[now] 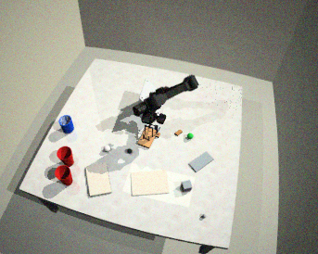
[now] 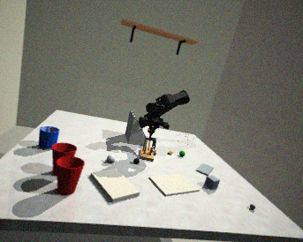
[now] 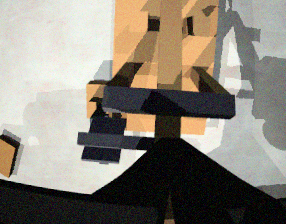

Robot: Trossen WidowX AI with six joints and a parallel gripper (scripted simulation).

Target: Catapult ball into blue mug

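The orange wooden catapult (image 1: 145,142) (image 2: 147,156) (image 3: 131,30) stands mid-table, with a dark crossbar (image 3: 204,102) over its base. My gripper (image 1: 149,124) (image 2: 151,132) (image 3: 170,148) is shut, with nothing seen between the fingertips. It is over the rear of the throwing arm (image 3: 170,50), whose end it hides; contact cannot be told. Whether a ball lies in that end is hidden. The blue mug (image 1: 66,125) (image 2: 49,139) stands upright at the table's left side. A green ball (image 1: 190,136) (image 2: 182,154), a pale ball (image 1: 107,148) (image 2: 110,159) and a black ball (image 1: 129,151) (image 2: 136,161) lie around the catapult.
Two red cups (image 1: 65,156) (image 2: 70,176) stand on the left, nearer the front than the mug. A small orange block (image 1: 178,133) (image 3: 5,156) lies beside the catapult. Two cream slabs (image 1: 98,181) (image 1: 149,183), a grey plate (image 1: 201,161) and a grey cube (image 1: 186,185) lie toward the front.
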